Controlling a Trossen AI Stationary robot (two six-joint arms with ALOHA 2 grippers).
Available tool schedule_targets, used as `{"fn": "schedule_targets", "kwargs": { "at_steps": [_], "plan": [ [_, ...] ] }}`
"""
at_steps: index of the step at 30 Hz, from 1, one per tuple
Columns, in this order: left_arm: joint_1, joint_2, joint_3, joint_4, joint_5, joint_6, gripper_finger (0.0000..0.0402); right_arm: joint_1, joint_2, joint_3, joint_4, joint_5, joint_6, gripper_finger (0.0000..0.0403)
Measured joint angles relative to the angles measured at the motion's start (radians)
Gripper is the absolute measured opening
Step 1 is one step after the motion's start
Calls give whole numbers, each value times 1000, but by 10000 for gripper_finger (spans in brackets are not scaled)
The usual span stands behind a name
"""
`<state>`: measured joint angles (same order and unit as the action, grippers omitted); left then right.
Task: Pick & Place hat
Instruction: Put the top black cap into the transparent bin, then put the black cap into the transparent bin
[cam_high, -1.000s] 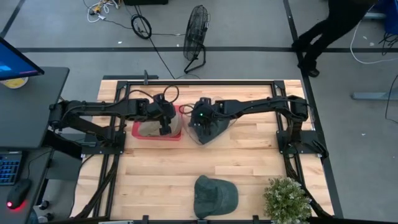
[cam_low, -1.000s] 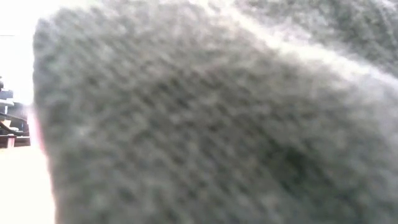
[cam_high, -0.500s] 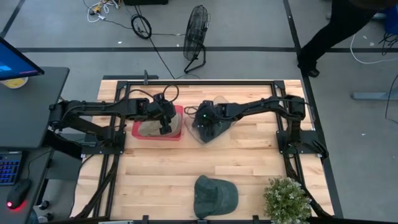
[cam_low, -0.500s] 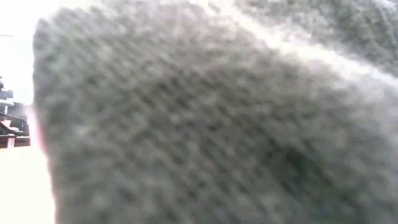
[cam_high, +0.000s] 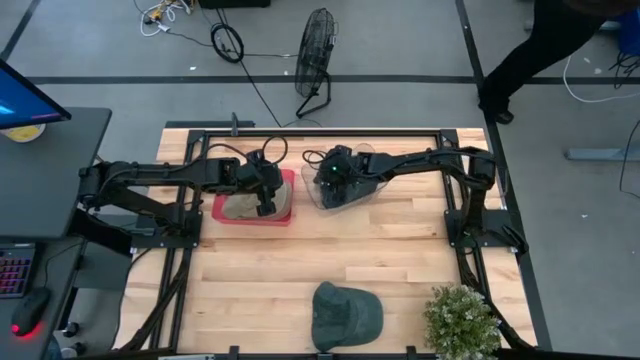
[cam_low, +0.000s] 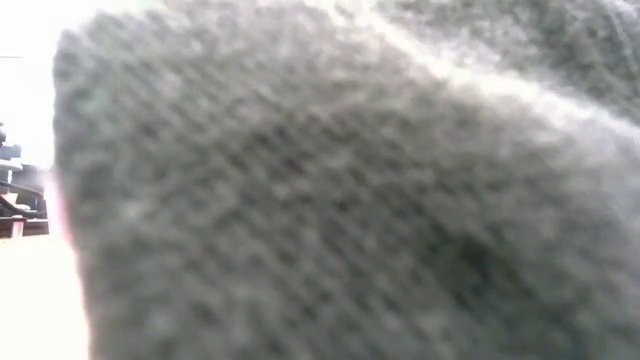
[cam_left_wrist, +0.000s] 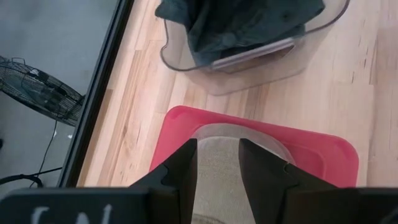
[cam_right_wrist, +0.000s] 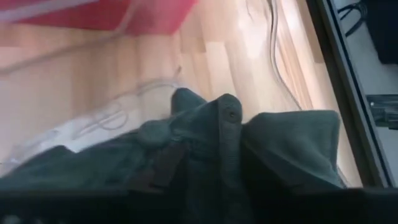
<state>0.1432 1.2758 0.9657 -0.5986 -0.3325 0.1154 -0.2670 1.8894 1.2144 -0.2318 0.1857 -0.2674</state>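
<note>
A dark green hat (cam_right_wrist: 280, 143) lies bunched in a clear container (cam_high: 372, 188) at the table's far middle. My right gripper (cam_high: 335, 178) hangs right over it, and its fingers are hidden. A beige hat (cam_left_wrist: 217, 186) lies in a red bin (cam_high: 222, 212) to the left. My left gripper (cam_left_wrist: 217, 144) stands open over that hat, both fingers above its crown. A second green cap (cam_high: 345, 312) rests flat at the table's near edge, and its cloth (cam_low: 320, 200) fills the low view. My left gripper comes down from above onto the beige hat's top (cam_left_wrist: 217, 163), with the cloth showing between its two fingers. I cannot tell whether the fingers touch it. The hat lies in the red bin.
A potted plant (cam_high: 462, 320) stands at the near right corner. A black frame (cam_high: 300, 130) borders the table's far edge. A floor fan (cam_high: 316, 50) and a person (cam_high: 540, 40) are beyond the table. Bare wood lies in the table's middle.
My right gripper has gone toward the table's far edge. The dark green hat, which reached farther toward the near edge a second ago, now sits bunched under it at the far middle.
</note>
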Motion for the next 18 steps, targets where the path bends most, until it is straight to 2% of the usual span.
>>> {"fn": "schedule_targets", "kwargs": {
  "at_steps": [4,8,12,18],
  "plan": [
    [0,0,0,0,0,-3,122,35,-55,0,-42,2,0,195],
    [0,0,0,0,2,-41,122,97,-146,0,-83,2,20,220],
    [-1,0,0,-4,4,-52,122,189,-257,0,-170,-24,102,224],
    [-1,0,0,-3,4,-53,122,383,-345,1,-254,-173,336,213]
  ]
}}
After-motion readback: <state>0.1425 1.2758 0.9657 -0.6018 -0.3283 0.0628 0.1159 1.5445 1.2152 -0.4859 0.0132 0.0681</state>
